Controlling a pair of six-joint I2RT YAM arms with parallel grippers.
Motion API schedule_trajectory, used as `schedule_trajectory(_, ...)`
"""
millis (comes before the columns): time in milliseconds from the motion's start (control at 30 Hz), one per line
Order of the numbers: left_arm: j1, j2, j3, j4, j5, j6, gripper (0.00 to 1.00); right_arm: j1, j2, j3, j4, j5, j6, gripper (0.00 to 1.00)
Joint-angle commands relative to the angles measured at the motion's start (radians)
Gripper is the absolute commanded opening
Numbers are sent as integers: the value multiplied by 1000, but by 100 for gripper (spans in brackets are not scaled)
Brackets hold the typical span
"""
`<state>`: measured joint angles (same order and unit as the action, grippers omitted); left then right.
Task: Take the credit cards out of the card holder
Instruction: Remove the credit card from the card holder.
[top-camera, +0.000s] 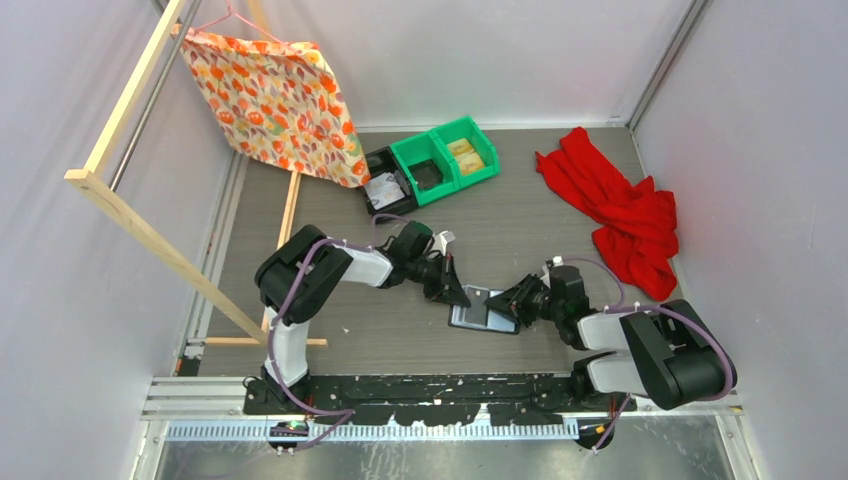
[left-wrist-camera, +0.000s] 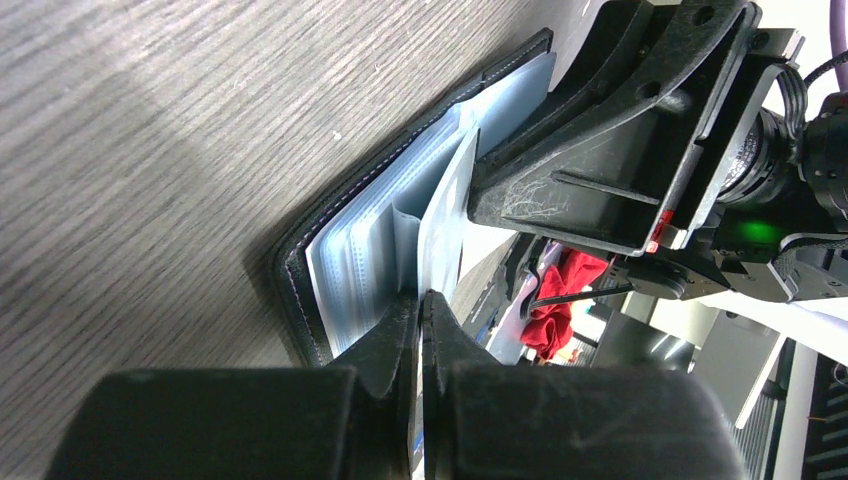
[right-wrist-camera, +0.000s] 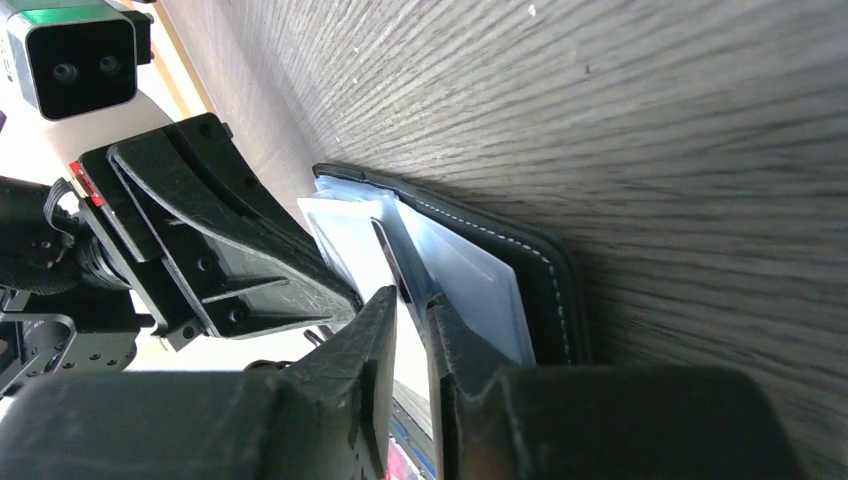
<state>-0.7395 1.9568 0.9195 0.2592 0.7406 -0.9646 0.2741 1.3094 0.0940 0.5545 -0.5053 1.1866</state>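
Observation:
The card holder (top-camera: 484, 310), a black wallet, lies open on the table between my two grippers. Its pale glossy sleeves fan upward in the left wrist view (left-wrist-camera: 360, 255) and the right wrist view (right-wrist-camera: 470, 275). My left gripper (top-camera: 456, 291) is at the wallet's left end. Its jaws (left-wrist-camera: 421, 295) are shut on the edge of a thin pale leaf, which stands up out of the sleeves and also shows in the right wrist view (right-wrist-camera: 345, 245). My right gripper (top-camera: 516, 300) is at the wallet's right end. Its jaws (right-wrist-camera: 408, 295) stand a narrow gap apart around a sleeve edge.
Two green bins (top-camera: 447, 160) and a black bin (top-camera: 384, 185) stand at the back. A red cloth (top-camera: 620, 210) lies at the back right. A floral cloth (top-camera: 280, 95) hangs from a wooden frame (top-camera: 150, 240) on the left.

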Motion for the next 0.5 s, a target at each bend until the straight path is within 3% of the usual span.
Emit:
schedule_trajectory(0, -6, 47, -1, -70, -65, 49, 0, -8, 3, -22, 26, -28, 5, 20)
schedule_trajectory(200, -6, 58, 7, -102, -75, 76, 1, -11, -31, -25, 51, -50, 22, 10)
schedule_trajectory(467, -6, 70, 29, -159, -97, 104, 1, -11, -32, -32, 140, -111, 45, 6)
